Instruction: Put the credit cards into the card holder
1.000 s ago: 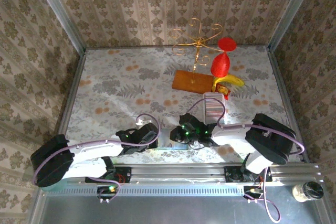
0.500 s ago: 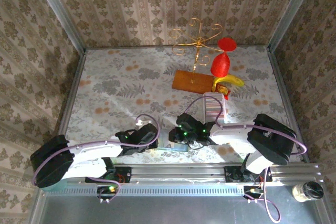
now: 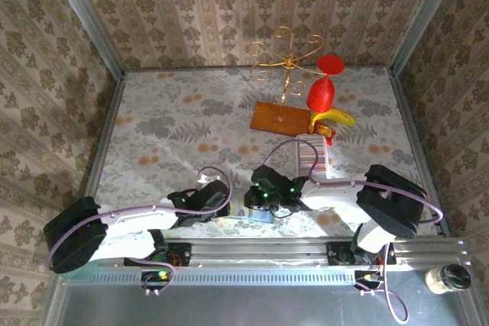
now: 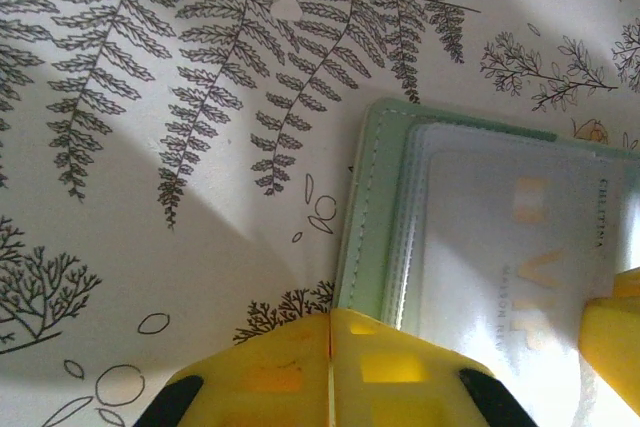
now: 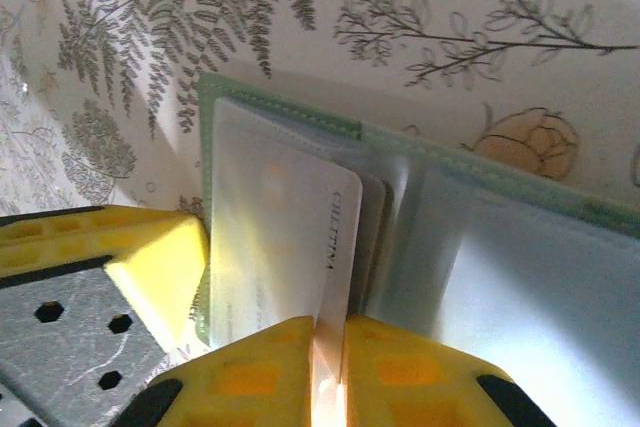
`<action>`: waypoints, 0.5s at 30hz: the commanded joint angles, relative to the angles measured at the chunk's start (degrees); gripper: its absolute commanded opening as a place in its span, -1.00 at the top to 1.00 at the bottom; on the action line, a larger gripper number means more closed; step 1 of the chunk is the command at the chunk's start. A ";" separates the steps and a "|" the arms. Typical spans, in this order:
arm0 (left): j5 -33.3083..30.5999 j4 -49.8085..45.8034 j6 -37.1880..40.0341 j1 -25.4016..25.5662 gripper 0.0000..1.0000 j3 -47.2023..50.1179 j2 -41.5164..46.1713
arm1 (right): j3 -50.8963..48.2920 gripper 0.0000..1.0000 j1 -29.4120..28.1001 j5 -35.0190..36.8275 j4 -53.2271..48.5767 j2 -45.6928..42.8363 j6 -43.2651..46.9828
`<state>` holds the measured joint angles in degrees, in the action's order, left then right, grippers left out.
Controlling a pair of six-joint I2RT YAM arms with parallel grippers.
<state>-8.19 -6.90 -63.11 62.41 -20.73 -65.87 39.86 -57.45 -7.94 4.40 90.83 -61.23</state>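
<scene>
Smooth, glossy plastic is seen in the credit card [image 5: 285, 237] pinched by the yellow moulded-plastic fingers of the right gripper [image 5: 328, 377]; just ahead, the card holder [image 5: 262, 97] is stitched, matt, with filmy translucent pockets.

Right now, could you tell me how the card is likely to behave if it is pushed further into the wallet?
The card is probably stiff: its edge runs straight from the right gripper. It looks glossy, so it may slip. The wallet, stitched with thin clear sleeves, may flex or shift.
</scene>
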 commanded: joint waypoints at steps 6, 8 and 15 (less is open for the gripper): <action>-0.49 -0.01 -2.61 1.00 0.82 2.09 1.57 | 1.22 0.48 -0.73 3.09 -3.18 -0.87 0.71; -0.84 0.01 -3.06 1.09 0.82 2.44 1.71 | 1.01 0.39 -0.73 4.38 -5.58 -2.45 1.36; -1.00 -0.18 -3.33 1.40 0.81 2.87 2.46 | -0.48 0.27 -1.55 6.00 -12.04 -8.15 1.74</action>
<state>-8.69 -5.74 -65.04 63.18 -19.09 -64.12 40.03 -58.08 -4.49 -2.94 85.38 -60.05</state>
